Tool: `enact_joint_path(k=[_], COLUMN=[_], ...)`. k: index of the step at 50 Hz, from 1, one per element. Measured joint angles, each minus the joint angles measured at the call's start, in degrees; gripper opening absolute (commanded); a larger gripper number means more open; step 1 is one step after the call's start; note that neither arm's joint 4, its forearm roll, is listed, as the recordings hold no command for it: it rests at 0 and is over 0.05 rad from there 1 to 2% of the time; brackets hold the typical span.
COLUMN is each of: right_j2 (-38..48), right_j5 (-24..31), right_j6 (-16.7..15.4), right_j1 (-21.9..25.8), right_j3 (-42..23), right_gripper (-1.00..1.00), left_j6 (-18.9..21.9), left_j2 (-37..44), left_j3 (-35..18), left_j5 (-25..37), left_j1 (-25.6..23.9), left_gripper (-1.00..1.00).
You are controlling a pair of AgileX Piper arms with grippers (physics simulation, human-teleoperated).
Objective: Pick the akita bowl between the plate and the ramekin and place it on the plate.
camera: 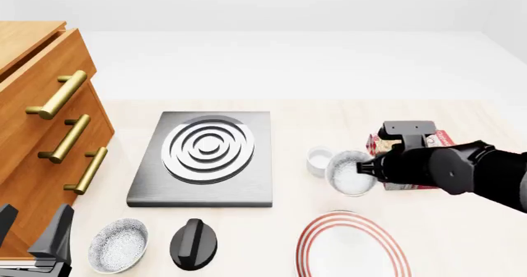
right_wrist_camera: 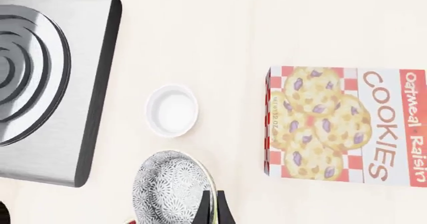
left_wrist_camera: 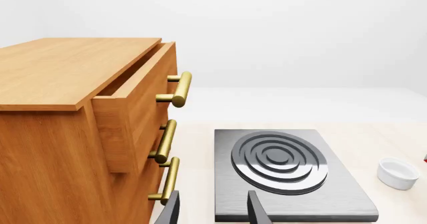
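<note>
The right pincer [camera: 369,168] holds the akita bowl [camera: 352,173] by its rim, tilted, lifted above the table between the ramekin [camera: 319,160] and the plate [camera: 352,247]; a stiff, probably slippery, breakable bowl, best gripped firmly at that thin rim.

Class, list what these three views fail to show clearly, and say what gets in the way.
- Plate: front view's bottom edge cuts off its near side.
- Cookie box: front view, mostly hidden behind the right arm.
- Right gripper: right wrist view, fingertips barely show beside the akita bowl; grip unclear.
- Left gripper: left wrist view, only fingertips visible.
</note>
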Motion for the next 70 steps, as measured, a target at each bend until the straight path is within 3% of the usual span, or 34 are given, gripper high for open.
enact_joint_path(k=[24,39,52,70], right_j2=[-16.5,-23.4,-25.5,-23.7], right_j5=[11.7,17.7,17.5,12.1], right_j6=[-5.2,-6.6,-8.4,-9.4], right_j1=[0.1,4.4,5.7,7.1], right_j3=[-0.6,1.1,5.6,13.2], right_gripper=[-1.0,-1.0,-1.0,-1.0], left_j6=[0.0,0.0,0.0,0.0], left_j2=[0.0,0.0,0.0,0.0], left_j3=[0.0,0.0,0.0,0.0], left_j5=[0.0,0.0,0.0,0.0], left_j1=[0.0,0.0,0.0,0.0], left_gripper=[1.0,1.0,1.0,1.0])
